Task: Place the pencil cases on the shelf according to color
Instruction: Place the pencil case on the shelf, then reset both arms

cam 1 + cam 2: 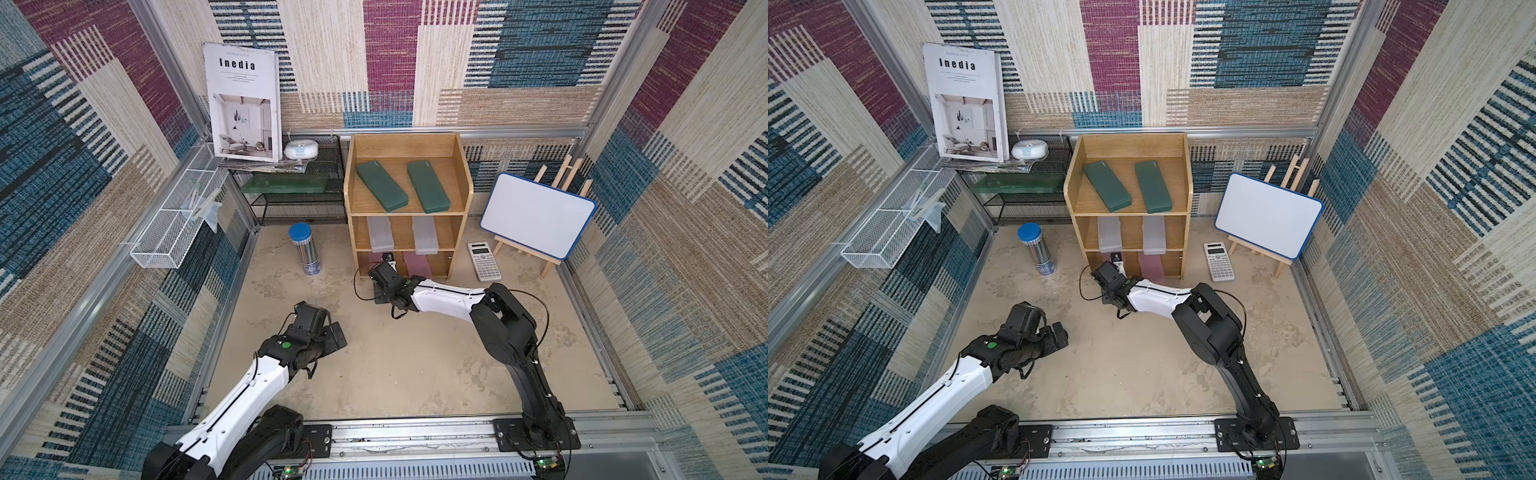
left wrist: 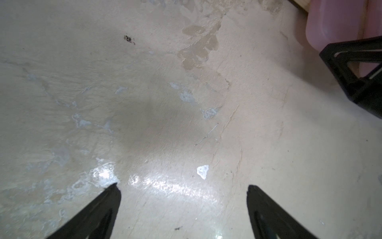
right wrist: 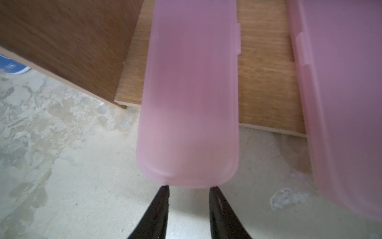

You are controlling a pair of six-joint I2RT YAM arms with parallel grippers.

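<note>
Shelf (image 1: pixel 407 214): light oak, three tiers. Green cases (image 1: pixel 382 184): pair, top tier, well beyond right gripper (image 3: pixel 189 187). White cases (image 1: pixel 379 232): middle tier. Pink case (image 3: pixel 189 93): bottom tier, overhanging, end against jaw tips; second pink case (image 3: pixel 341 103) beside

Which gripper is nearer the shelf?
Right. The right gripper sits at the shelf bottom tier, jaws at a pink pencil case end; the left gripper hovers over bare table, short of it.

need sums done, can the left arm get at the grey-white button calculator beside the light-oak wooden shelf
Probably not: the right arm's white forearm lies across the way from the open left gripper to the calculator.
</note>
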